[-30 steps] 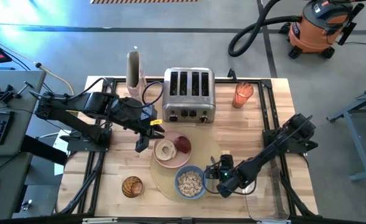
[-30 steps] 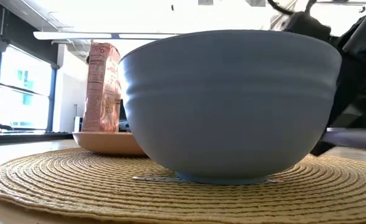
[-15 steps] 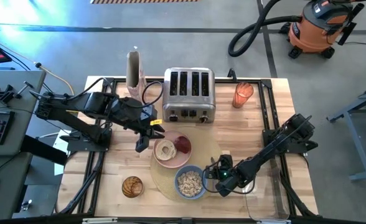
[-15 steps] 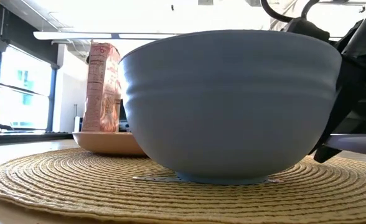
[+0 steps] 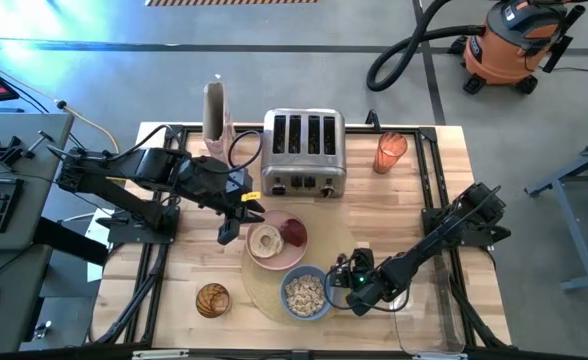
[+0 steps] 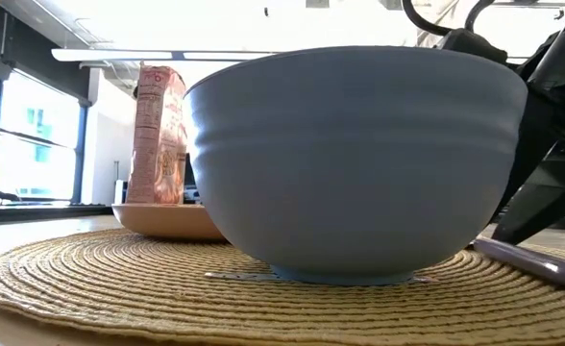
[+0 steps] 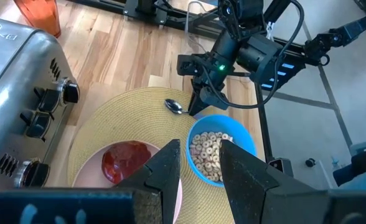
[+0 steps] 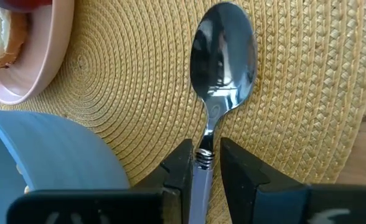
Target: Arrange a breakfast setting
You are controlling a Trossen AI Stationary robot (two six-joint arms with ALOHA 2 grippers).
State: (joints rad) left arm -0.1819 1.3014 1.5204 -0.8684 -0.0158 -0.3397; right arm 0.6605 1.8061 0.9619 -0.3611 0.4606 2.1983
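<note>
The right gripper (image 8: 201,163), fingers opening around the spoon (image 8: 222,53) handle, lays it on the placemat (image 8: 127,106) ahead of its fingertips (beside the blue bowl (image 8: 46,158)), so letting go looks under way.

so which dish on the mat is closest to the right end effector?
The blue bowl of cereal. The right end effector, slightly open around the spoon, sits right beside it; the pink plate lies farther off.

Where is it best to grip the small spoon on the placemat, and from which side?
Grip the spoon on its thin handle, just behind the bowl end, coming from above. It lies flat on the placemat beside the blue bowl, so only the narrow handle fits between fingers. The right gripper already straddles that part.
</note>
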